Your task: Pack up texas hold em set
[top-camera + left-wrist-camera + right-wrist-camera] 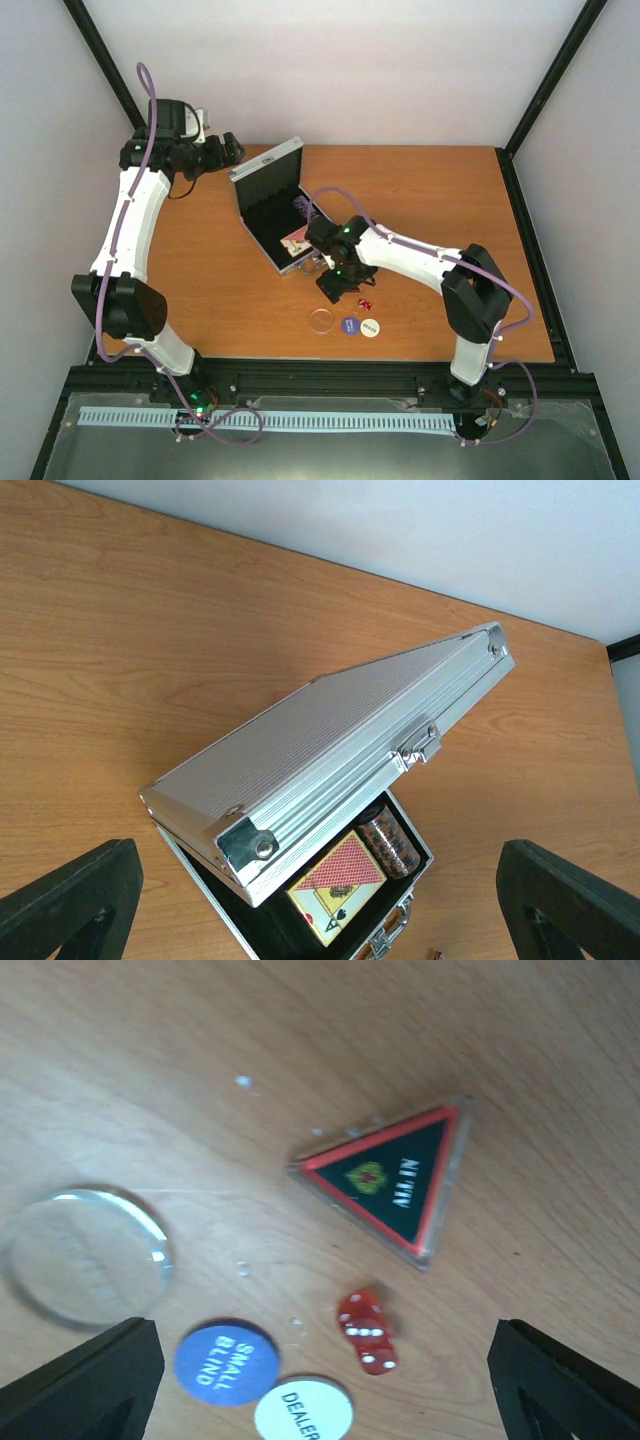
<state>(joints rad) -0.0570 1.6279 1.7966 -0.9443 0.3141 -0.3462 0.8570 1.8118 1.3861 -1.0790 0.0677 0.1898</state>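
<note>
The silver case [268, 175] stands at the table's back middle with its lid partly raised. In the left wrist view the ribbed lid [330, 750] hangs over the black foam, where the pink-orange card box [335, 885] and a dark chip stack [390, 842] lie. My left gripper [232, 148] is open and empty behind the lid. My right gripper [335, 287] is open and empty above the black triangle [395, 1180] and the red dice [367, 1332]. The clear disc [85, 1255], blue disc [222, 1362] and white disc [303, 1410] lie on the table.
The three discs [347, 324] lie in a row near the table's front edge, the dice [365, 302] just behind them. Black frame posts and white walls enclose the table.
</note>
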